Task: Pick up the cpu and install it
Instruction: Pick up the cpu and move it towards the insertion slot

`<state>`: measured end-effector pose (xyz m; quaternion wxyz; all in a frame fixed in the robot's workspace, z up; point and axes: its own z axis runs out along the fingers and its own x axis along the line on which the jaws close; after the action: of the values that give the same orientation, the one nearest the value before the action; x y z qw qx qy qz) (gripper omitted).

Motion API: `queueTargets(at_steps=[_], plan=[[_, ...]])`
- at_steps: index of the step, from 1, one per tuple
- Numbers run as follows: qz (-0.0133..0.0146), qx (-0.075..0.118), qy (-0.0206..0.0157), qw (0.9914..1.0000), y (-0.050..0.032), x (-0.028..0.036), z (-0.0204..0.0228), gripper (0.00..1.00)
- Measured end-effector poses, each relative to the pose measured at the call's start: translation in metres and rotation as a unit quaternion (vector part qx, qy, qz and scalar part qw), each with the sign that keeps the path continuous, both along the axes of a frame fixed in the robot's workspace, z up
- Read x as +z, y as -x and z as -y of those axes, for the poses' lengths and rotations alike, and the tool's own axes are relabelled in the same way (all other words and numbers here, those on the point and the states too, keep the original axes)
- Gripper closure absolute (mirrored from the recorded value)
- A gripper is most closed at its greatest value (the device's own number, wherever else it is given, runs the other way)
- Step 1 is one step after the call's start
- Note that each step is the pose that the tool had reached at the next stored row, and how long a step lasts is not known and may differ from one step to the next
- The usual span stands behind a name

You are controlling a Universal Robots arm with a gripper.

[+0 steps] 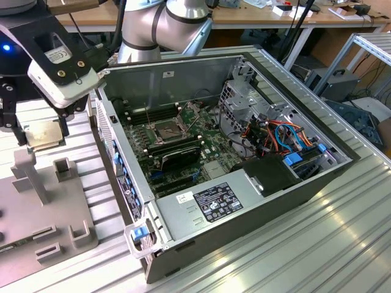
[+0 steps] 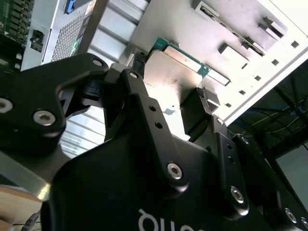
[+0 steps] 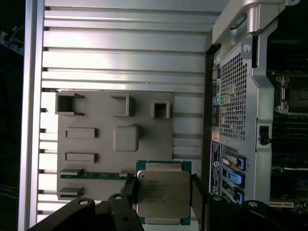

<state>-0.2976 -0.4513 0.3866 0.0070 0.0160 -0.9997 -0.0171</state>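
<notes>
The cpu (image 1: 46, 133) is a flat silver-grey square chip with a green edge. My gripper (image 1: 43, 138) is shut on it, one black finger on each of two opposite sides. It hangs above the grey fixture plate (image 1: 43, 210) at the exterior view's left, outside the computer case. In the first wrist view the cpu (image 3: 162, 192) sits between the fingers (image 3: 129, 188), off the plate's raised square block (image 3: 126, 138). The second wrist view shows the cpu (image 2: 179, 61) from beside the gripper (image 2: 171, 79). The open socket (image 1: 168, 129) lies on the motherboard (image 1: 211, 149) inside the case.
The open computer case (image 1: 183, 76) lies on a ribbed metal table (image 1: 317, 244), with its side wall (image 1: 113, 143) between the gripper and the socket. Cables, drive bays and a power supply (image 1: 208, 204) fill the case's right and front. The fixture plate holds upright blocks (image 1: 64, 170).
</notes>
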Motion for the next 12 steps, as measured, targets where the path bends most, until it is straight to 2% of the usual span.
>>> queueTargets(at_steps=[4, 6, 12], plan=[[0.0, 0.0, 0.0, 1.0, -0.0128, 0.0, 0.0, 0.45], [0.0, 0.0, 0.0, 1.0, -0.0238, 0.0, 0.0, 0.45], [0.0, 0.0, 0.0, 1.0, -0.0427, 0.0, 0.0, 0.45]])
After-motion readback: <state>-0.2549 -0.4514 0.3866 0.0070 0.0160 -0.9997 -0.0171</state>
